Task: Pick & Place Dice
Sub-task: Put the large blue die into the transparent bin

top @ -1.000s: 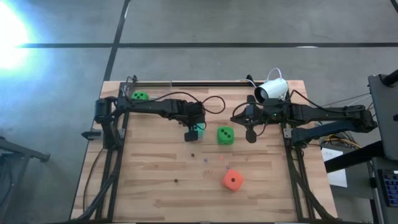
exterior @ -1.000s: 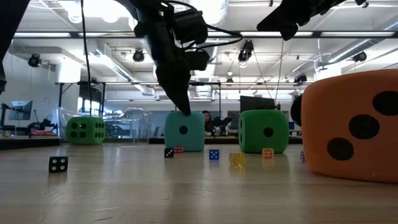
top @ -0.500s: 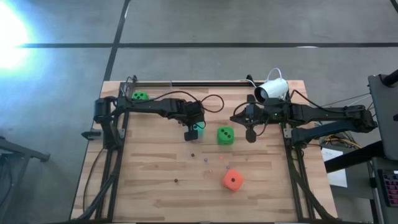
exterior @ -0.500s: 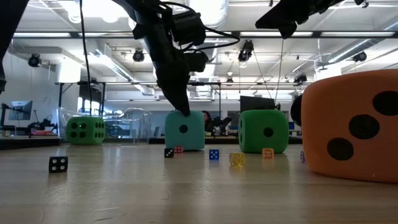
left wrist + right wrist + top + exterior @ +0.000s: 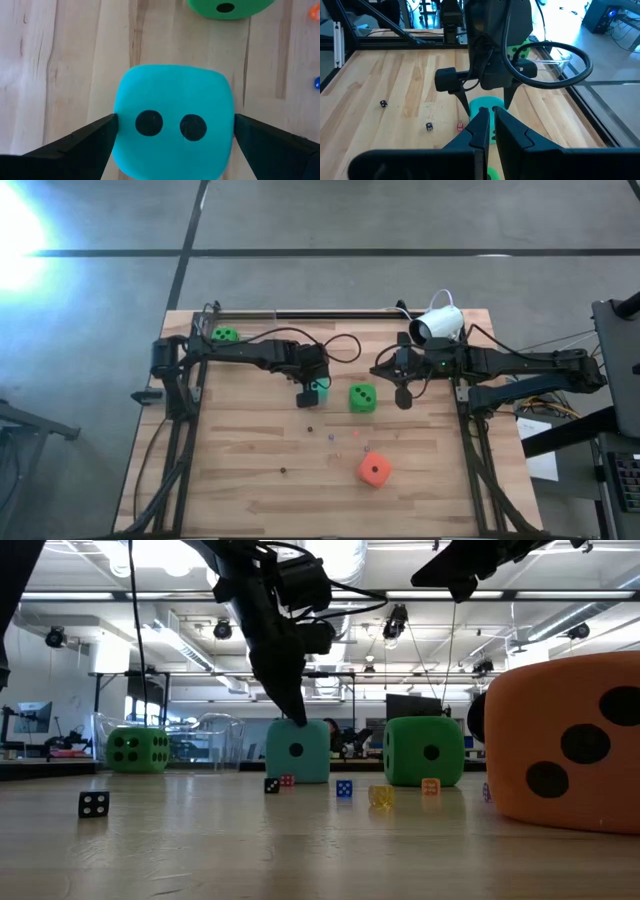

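Note:
The teal die (image 5: 174,122) sits flat on the wooden table, near its middle (image 5: 319,388), with two dark pips facing up. My left gripper (image 5: 310,393) is over it, one finger on each side. One bright green die (image 5: 362,397) rests just to its right, and another (image 5: 226,334) lies near the far left corner. The orange-red die (image 5: 374,469) lies toward the near edge and looms large in the low view (image 5: 565,745). My right gripper (image 5: 403,395) hangs shut above the table, right of the middle green die. My left gripper has the teal die between its two open fingers, coming from above and pointing down. One fingertip (image 5: 102,131) is near the die's side (image 5: 119,125), and the other fingertip (image 5: 250,131) is near the opposite side (image 5: 230,125). The die stands upright with its bottom on the table (image 5: 297,778).
Several tiny coloured dice (image 5: 343,788) and two small black ones (image 5: 93,803) lie scattered on the boards in front of the big dice. A white basket (image 5: 437,326) and a cable loop (image 5: 345,348) sit near the far edge. Bare wood (image 5: 240,470) lies near left.

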